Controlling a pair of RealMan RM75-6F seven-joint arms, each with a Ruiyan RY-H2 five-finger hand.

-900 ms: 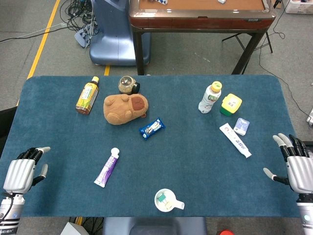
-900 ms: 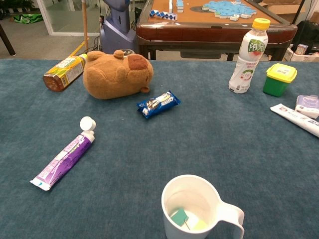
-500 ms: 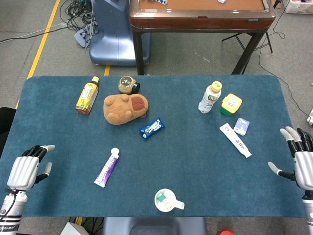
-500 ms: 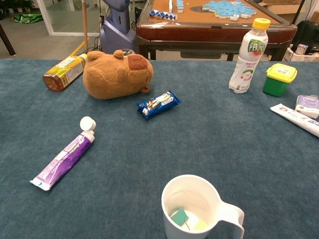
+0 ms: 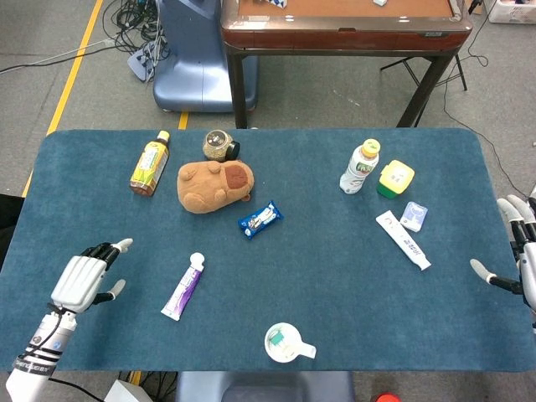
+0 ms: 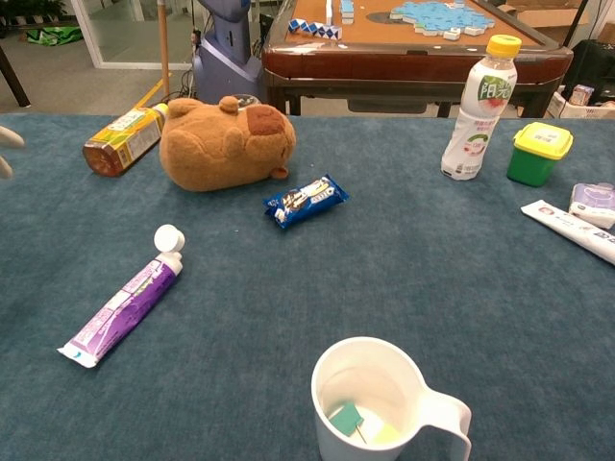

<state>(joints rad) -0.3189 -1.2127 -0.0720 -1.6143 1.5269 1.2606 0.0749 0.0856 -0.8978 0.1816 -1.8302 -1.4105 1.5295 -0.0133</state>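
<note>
Left hand hovers empty, fingers apart, near the purple tube lying flat on the tabletop. Tube likely light, squashy; grip mid-body. Right hand spread, empty.

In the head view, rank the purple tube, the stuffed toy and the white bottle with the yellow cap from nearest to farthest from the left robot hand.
From the left robot hand, at the table's near left:
1. Purple tube, just to its right, toward the middle.
2. Stuffed toy, farther back, left of centre.
3. White bottle with the yellow cap, far back on the right side.
</note>
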